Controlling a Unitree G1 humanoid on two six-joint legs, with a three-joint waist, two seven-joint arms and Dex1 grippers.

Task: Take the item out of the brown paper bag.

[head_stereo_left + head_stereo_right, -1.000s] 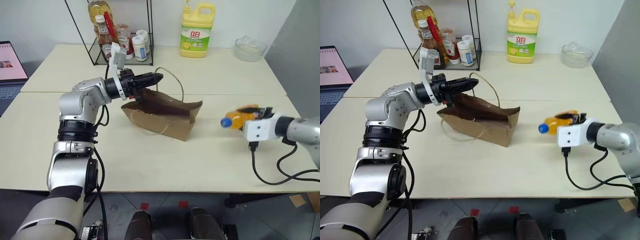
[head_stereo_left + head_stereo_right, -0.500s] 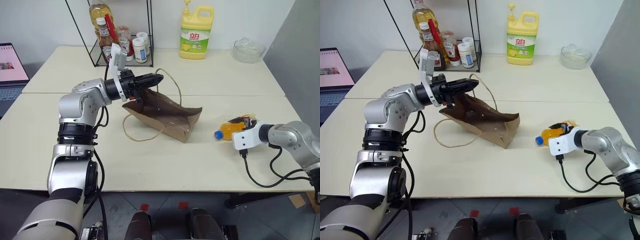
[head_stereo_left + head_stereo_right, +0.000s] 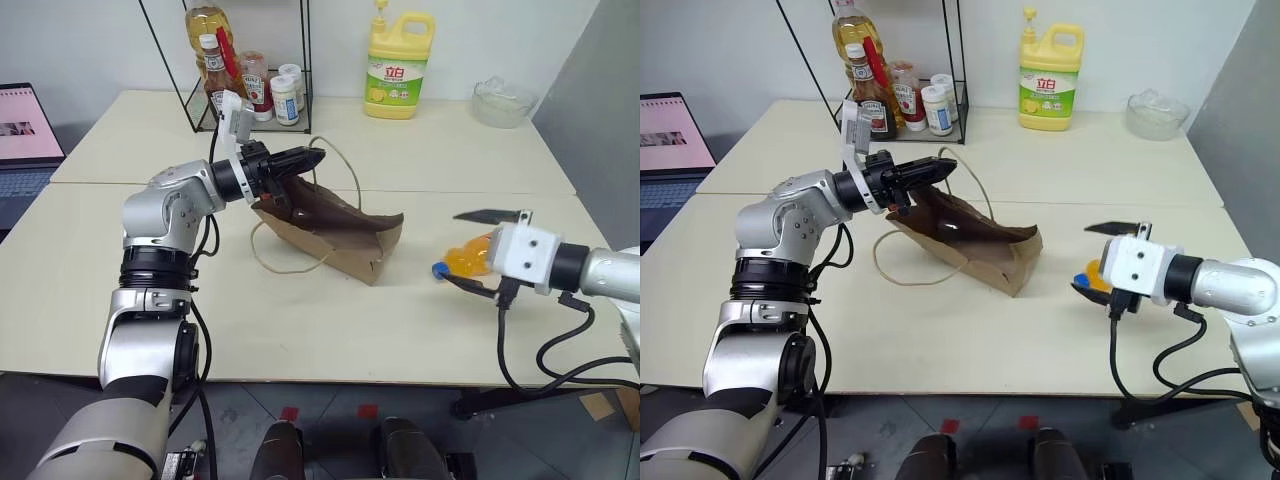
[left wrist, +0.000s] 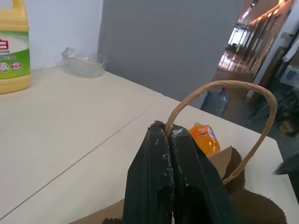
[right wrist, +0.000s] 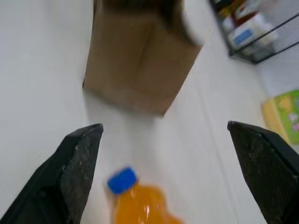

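Released: the right gripper point(image 3: 478, 250) has let go of the orange drink bottle point(image 3: 462, 262) and lifted off, jaws now spread wide above it. The bottle lies on its side on the table point(image 3: 330, 340), at three o'clock from the brown paper bag point(image 3: 335, 230) and well apart. The left gripper point(image 3: 312, 157) keeps its jaws clamped on the bag's top edge. The task doesn't look done yet.

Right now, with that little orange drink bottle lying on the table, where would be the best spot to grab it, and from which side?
Probably around its orange body, from above. The bottle lies on its side on the table, blue cap toward the paper bag, so fingers can straddle the round middle. The cap looks too small for a sure hold. The right end effector hangs open beside it.
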